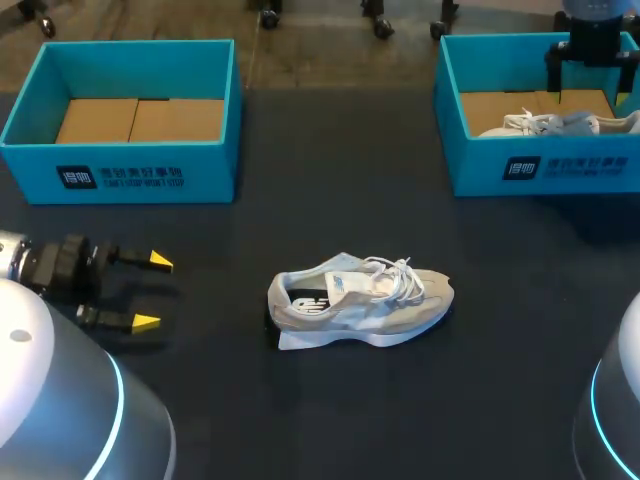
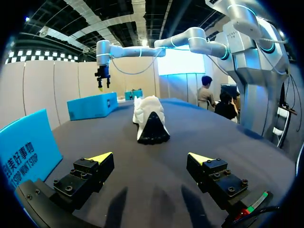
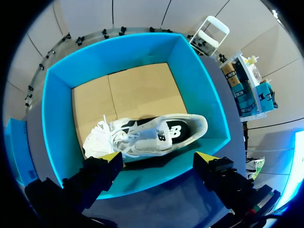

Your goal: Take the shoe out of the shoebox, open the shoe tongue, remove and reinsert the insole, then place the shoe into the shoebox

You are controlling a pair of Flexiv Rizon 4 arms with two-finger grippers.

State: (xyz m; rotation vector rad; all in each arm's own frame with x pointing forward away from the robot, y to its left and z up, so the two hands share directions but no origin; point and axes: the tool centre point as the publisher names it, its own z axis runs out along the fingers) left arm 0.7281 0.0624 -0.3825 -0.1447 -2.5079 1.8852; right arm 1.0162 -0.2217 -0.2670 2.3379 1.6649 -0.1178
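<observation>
A beige and white shoe stands upright in the middle of the dark table, heel toward my left gripper. That gripper rests open at the table's left, well apart from the shoe. In the left wrist view the shoe lies some way ahead of the open left gripper, its black sole showing. A second white shoe lies inside the right blue shoebox. My right gripper hangs open above that box. The right wrist view looks down on this shoe in the shoebox, under the open right gripper.
A second blue box stands at the back left, holding only its cardboard floor. The same box's wall stands close beside my left gripper. Dark tabletop surrounds the middle shoe.
</observation>
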